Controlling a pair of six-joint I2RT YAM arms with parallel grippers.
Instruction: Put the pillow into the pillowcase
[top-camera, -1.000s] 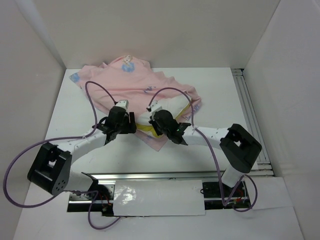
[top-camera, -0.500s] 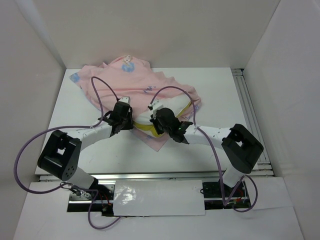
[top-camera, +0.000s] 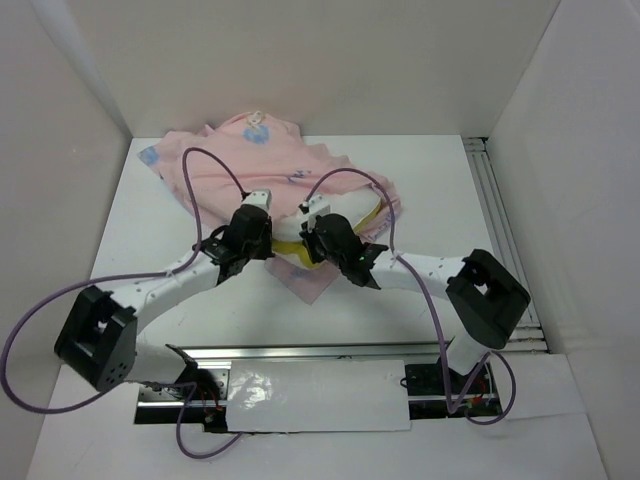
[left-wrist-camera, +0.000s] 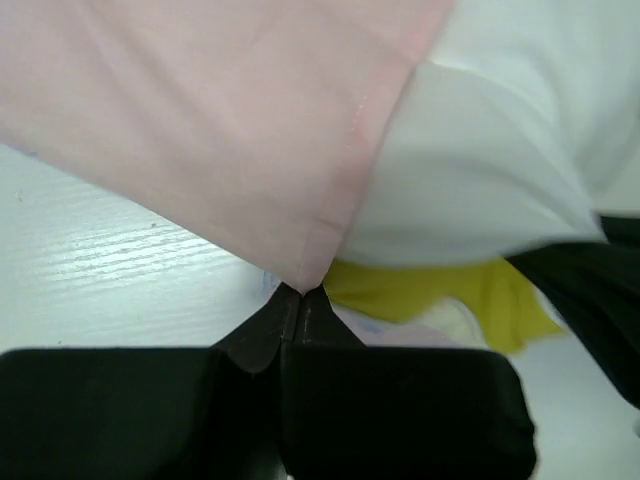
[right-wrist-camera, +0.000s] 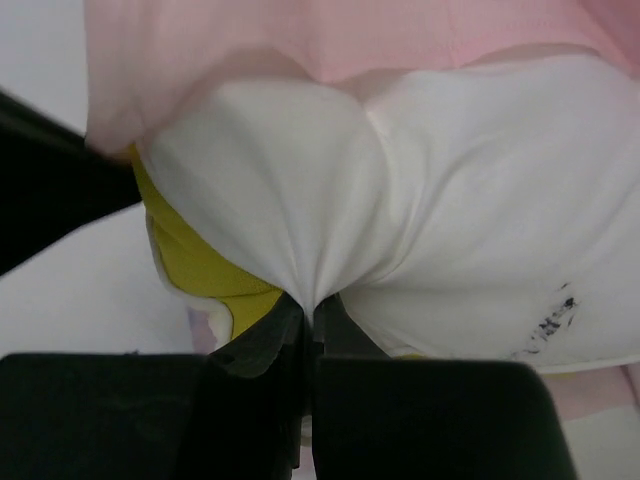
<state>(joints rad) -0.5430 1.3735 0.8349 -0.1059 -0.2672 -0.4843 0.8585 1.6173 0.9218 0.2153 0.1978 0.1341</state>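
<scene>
White, faintly grained tabletop (top-camera: 450, 200) underneath everything, boxed in by plain white walls.

Across its far middle, crumpled and spread wide: thin pale pink fabric pillowcase (top-camera: 260, 170), reverse side up, with small blue printed patches peeking out at the folds. Reaches close to the back wall and trails a loose pink flap toward the arms' bases.

Tucked under its near right part: puffy white rectangular pillow (top-camera: 345, 212), only the near end bare, the rest covered by pink cloth. Seen from the right wrist, draped by the pink hem over its top, so partly inside the case; cannot tell how far in. Runs along its exposed edge: a yellow piped seam (top-camera: 290, 248), bright against the white and lying just above the pink flap on the table.

Side by side at that open end, both arms' heads, close together.

Left gripper (left-wrist-camera: 300, 295): black fingertips pressed together, pinching the stitched corner of the pink pillowcase well above the tabletop, with the yellow seam immediately to its right.

Right gripper (right-wrist-camera: 312, 305): jaws clamped on a gathered fold of the white pillow cloth, right beside the yellow seam, fabric puckering into the pinch.
</scene>
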